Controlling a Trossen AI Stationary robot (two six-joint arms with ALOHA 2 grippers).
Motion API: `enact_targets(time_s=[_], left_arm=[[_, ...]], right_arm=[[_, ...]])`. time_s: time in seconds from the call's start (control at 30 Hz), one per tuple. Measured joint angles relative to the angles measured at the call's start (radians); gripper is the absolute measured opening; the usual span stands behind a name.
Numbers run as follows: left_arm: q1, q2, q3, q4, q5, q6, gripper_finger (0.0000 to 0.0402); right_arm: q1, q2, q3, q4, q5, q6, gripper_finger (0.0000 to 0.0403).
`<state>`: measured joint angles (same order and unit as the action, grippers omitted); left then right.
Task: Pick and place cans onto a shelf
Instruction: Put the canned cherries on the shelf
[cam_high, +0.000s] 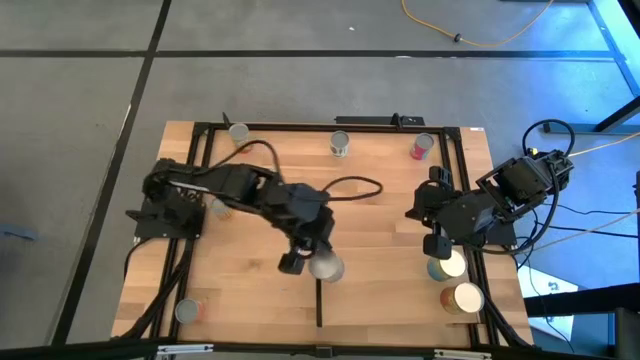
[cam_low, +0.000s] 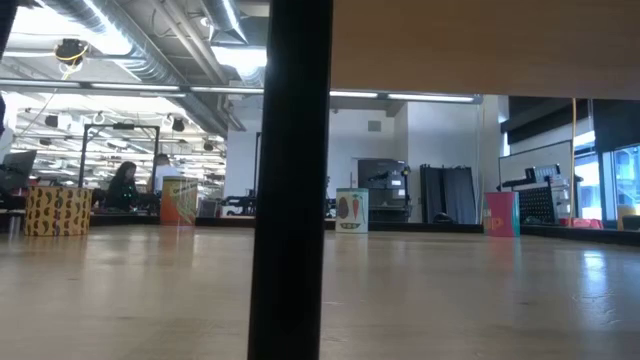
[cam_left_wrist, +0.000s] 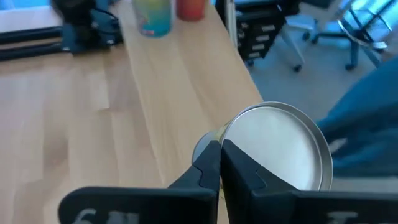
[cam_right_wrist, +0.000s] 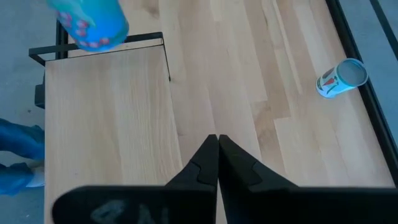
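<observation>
A can with a silver top (cam_high: 325, 267) is in the air at the black-strip end of the pale-wood shelf (cam_high: 390, 290). My left gripper (cam_high: 297, 260) is shut at this can's top rim (cam_left_wrist: 227, 134). My right gripper (cam_high: 432, 243) is shut and empty over the table, beyond the shelf's far edge. Two cans (cam_high: 447, 265) (cam_high: 465, 297) stand at the shelf's right end. In the right wrist view a blurred blue can (cam_right_wrist: 90, 25) shows at the shelf's strip end (cam_right_wrist: 168, 62). My left gripper's shut fingertips (cam_left_wrist: 214, 149) stand level against the edge of the silver-topped can's rim, coming from the table's left. The fingers hide the meeting place, so I cannot tell whether they touch it or have the rim between them.
Three cans stand along the far edge (cam_high: 238, 132) (cam_high: 340, 143) (cam_high: 422, 147). One stands at the near left corner (cam_high: 187, 310) and one under the left arm (cam_high: 218, 208). In the low view a black post (cam_low: 290, 180) stands close in front, under the shelf's underside (cam_low: 480, 40).
</observation>
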<state>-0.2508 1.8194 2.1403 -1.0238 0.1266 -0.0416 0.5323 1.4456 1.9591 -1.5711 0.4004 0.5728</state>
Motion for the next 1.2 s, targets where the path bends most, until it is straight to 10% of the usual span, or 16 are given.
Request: enact_targets(time_s=[0.23, 1.2], left_arm=[[0.058, 0.088, 0.0, 0.08, 0.152, 0.078, 0.0], [0.087, 0.184, -0.001, 0.022, 0.119, 0.098, 0.0]], right_arm=[[0.0, 0.0, 0.0, 0.0, 0.002, 0.001, 0.0006], [0.0, 0.001, 0.0, 0.0, -0.001, -0.002, 0.0006]])
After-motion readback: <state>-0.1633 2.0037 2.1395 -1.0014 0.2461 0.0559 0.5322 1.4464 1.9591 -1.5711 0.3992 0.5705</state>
